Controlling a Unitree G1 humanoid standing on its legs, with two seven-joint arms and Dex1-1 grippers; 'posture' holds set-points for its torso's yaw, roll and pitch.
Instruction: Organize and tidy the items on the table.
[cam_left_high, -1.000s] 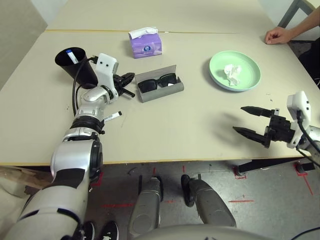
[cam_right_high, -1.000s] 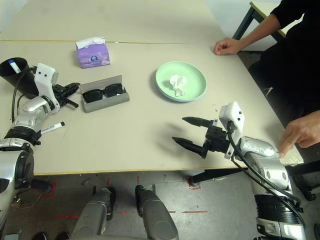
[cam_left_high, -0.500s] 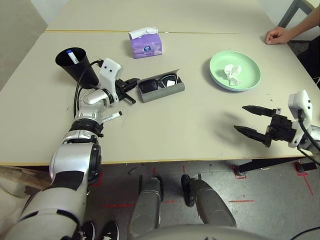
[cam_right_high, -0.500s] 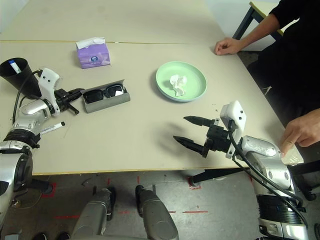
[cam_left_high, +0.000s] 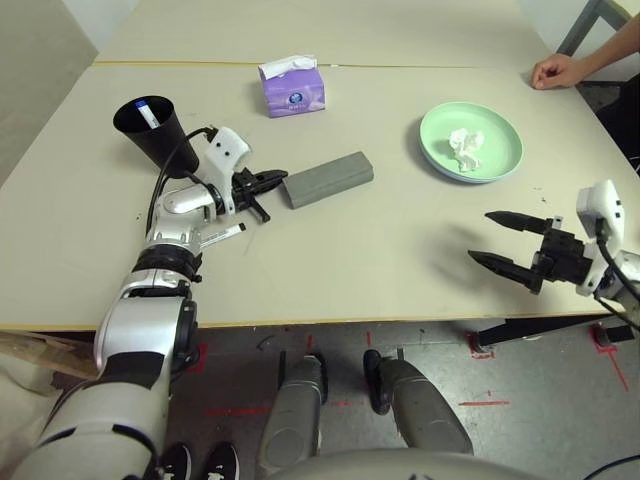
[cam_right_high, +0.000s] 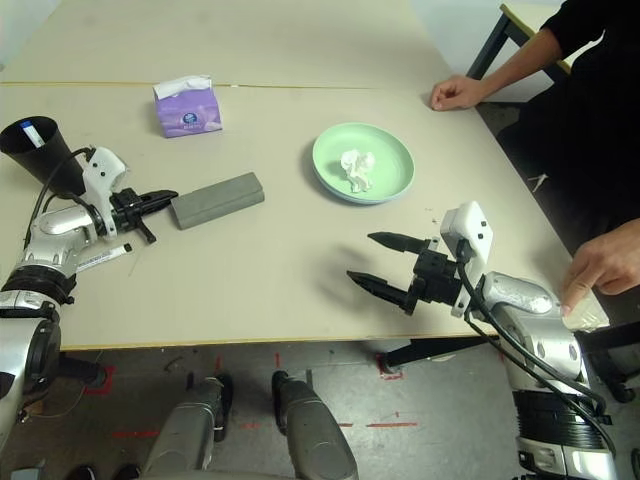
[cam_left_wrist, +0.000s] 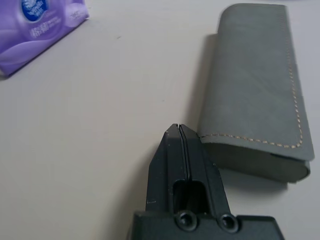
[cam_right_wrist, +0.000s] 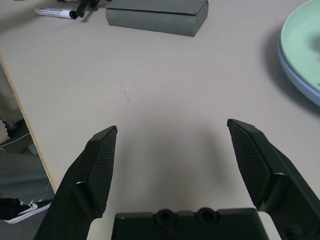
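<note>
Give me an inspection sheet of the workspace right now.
Surface: beige table, thin seam at the far side.
Job's things: grey glasses case closed; crumpled tissue on green plate; marker lying loose; another marker in black cup.
Clutter: purple tissue box.
Grippers: left gripper shut, empty, tips by the case end; right gripper open, empty.
Cables: black cable on left wrist.
Surroundings: person's hand on far corner.

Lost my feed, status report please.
Left gripper shut, at closed grey glasses case. Right gripper open, empty. Tissue on green plate. Nothing in the way.
</note>
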